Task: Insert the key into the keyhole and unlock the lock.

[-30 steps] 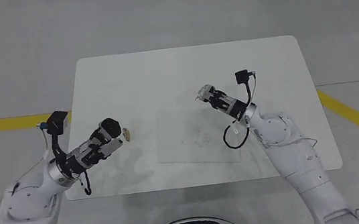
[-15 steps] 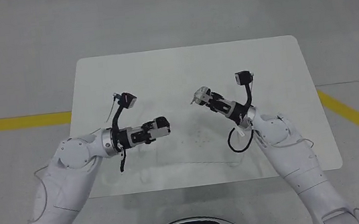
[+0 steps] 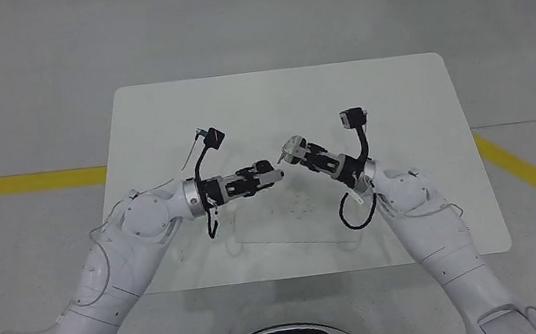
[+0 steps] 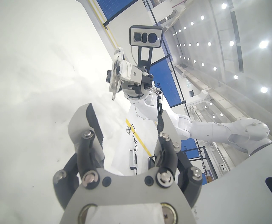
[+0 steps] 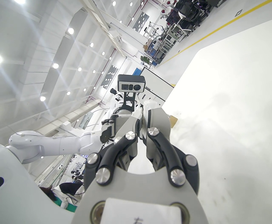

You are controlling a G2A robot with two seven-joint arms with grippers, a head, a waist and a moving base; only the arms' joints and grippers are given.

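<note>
The right jaws are closed on the key, which is held in the air over the middle of the surface. Its blade sticks out sideways. The left jaws are wide open and empty, and they face the key from near. A small tan block, probably the lock, lies on the surface toward the left arm's side.

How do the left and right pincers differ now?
Left pincer is open, fingers wide apart; right pincer is shut.
Left pincer holds nothing; right pincer grips the key.
Shared: both are above the table, tips facing each other.
</note>
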